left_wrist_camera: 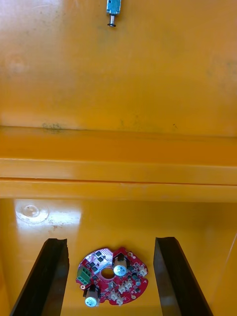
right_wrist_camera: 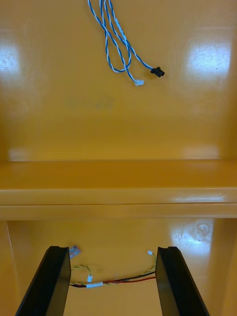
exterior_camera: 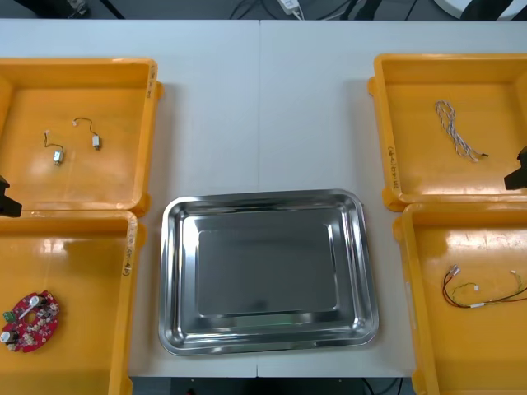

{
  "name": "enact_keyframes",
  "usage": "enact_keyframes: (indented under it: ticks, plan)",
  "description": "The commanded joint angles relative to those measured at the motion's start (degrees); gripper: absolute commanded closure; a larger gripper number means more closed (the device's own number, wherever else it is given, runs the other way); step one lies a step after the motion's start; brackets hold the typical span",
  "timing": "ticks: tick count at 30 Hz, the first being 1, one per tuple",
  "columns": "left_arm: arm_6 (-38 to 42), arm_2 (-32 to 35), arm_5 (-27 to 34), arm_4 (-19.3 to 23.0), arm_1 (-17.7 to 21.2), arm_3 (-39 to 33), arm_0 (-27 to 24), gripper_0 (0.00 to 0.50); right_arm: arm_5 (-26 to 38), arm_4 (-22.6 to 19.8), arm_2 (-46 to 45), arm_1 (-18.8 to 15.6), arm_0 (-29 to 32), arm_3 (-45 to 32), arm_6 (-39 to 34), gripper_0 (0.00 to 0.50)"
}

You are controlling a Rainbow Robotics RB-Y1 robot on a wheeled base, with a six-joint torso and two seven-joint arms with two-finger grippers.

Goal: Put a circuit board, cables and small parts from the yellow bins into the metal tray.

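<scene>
Your left gripper [left_wrist_camera: 111, 242] hangs over the edge between the two left yellow bins, jaws apart, circuit board [left_wrist_camera: 112, 276] nearer you. Right gripper [right_wrist_camera: 113, 249], jaws apart too, hovers by the edge between the two right bins, red and yellow cable [right_wrist_camera: 118, 282] nearer you.

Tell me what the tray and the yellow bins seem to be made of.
Metal tray: likely stainless steel or similar, polished; mirror-like sheen and reflections on its rolled rim. Yellow bins: probably moulded plastic, glossy; soft glare patches, rounded corners, uniform colour.
</scene>
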Motion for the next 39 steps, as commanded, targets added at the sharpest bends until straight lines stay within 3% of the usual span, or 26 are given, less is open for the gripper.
enact_keyframes:
  ticks: [1,39]
  plan:
    - [-5.3,1.3,0.3,0.2,-0.6,-1.9,0.9,0.000,0.3,0.4,-2.0,-2.7,0.3,-1.2,0.5,0.000]
    - [-5.3,1.3,0.3,0.2,-0.6,-1.9,0.9,0.000,0.3,0.4,-2.0,-2.7,0.3,-1.2,0.5,0.000]
